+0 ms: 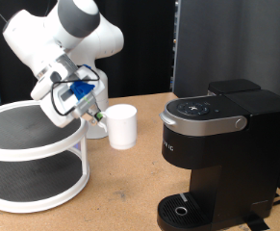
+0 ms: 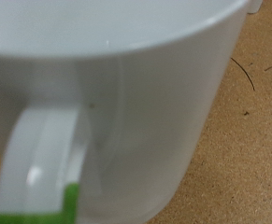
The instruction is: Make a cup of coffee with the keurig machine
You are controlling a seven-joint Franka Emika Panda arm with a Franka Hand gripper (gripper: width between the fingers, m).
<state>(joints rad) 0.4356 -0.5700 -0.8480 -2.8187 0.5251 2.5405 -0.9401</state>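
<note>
The white cup (image 1: 121, 125) is held upright above the brown table, at the exterior view's left of the keurig machine (image 1: 221, 144). The machine is black, its silver-rimmed lid is down, and nothing sits on its round drip base (image 1: 183, 209). My gripper (image 1: 97, 115) is at the cup's left side, level with the handle. The wrist view is filled by the cup wall (image 2: 145, 103) and its handle (image 2: 37, 154). A green fingertip (image 2: 68, 203) lies against the handle's upper part. The other finger is hidden.
A white two-tier round shelf (image 1: 34, 159) with dark mats stands at the exterior view's left, just under the arm. A grey panel rises behind the machine. Bare brown tabletop (image 1: 120, 192) lies in front of the cup.
</note>
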